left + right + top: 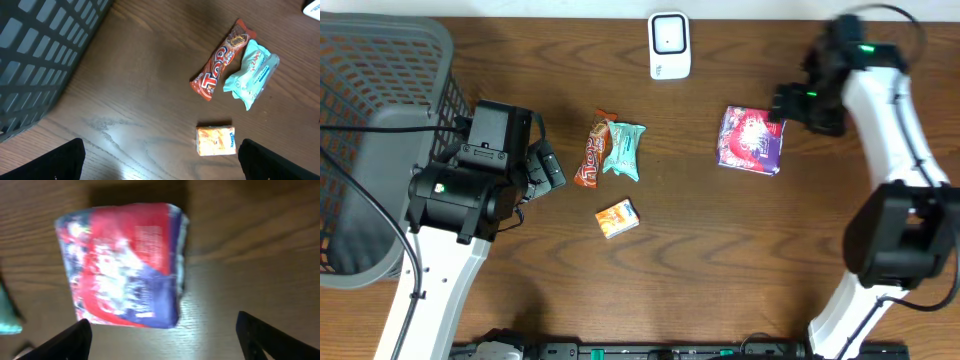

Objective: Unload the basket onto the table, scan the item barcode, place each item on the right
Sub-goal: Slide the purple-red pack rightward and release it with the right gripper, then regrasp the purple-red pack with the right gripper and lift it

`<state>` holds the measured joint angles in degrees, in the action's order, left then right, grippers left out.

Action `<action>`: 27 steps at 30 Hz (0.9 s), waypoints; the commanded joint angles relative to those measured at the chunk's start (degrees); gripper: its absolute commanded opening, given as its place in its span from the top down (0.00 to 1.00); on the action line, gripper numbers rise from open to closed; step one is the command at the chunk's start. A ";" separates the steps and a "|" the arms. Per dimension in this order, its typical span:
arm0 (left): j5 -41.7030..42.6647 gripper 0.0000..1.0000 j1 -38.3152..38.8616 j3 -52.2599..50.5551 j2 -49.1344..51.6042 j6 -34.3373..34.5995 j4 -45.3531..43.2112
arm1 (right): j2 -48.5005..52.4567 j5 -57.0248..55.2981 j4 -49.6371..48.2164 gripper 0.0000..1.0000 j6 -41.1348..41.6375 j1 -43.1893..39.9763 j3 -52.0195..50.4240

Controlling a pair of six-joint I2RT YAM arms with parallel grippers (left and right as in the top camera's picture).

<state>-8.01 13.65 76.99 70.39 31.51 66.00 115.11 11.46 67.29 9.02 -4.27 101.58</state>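
Observation:
A red, purple and white packet (751,140) lies flat on the table right of centre. It fills the upper part of the right wrist view (125,265). My right gripper (782,108) hovers at the packet's right edge; its jaws (165,345) stand wide open and hold nothing. A white barcode scanner (669,45) sits at the far edge of the table. My left gripper (548,166) is open over bare wood (162,165), left of a small orange box (216,140).
A red candy bar (591,149) and a teal packet (624,150) lie side by side mid-table, the orange box (617,218) in front of them. A grey mesh basket (370,120) takes up the left side.

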 commanded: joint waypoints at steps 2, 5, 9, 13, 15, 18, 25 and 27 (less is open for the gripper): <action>-0.33 0.02 -0.20 0.59 0.02 0.09 0.20 | 0.37 20.83 -3.87 0.12 -9.60 -5.29 -8.02; -0.33 0.02 -0.20 0.59 0.02 0.07 0.17 | 0.37 26.53 -13.07 0.15 -9.49 -6.64 -16.17; -0.33 0.02 -0.20 0.59 0.02 0.07 0.17 | 0.37 27.61 -22.18 0.19 -4.33 -5.66 -22.95; -0.33 0.02 -0.20 0.59 0.02 0.07 0.17 | 0.37 23.10 -29.22 0.24 2.01 -4.24 -28.04; -0.33 0.02 -0.20 0.59 0.02 0.09 0.17 | 0.37 20.15 -32.02 0.28 4.31 -3.17 -30.27; -0.33 0.02 -0.20 0.59 0.02 0.07 0.17 | 0.37 20.13 -34.80 0.46 4.22 -1.42 -32.28; -0.33 0.02 -0.20 0.59 0.02 0.07 0.17 | -0.11 25.07 -35.12 0.99 4.37 1.03 -29.81; -0.33 0.02 -0.20 0.59 0.02 0.07 0.20 | -0.72 26.64 -34.67 0.99 6.75 1.79 -27.10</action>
<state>-8.03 13.65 76.99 70.39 31.51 66.00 115.09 34.37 32.18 12.99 -4.38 71.16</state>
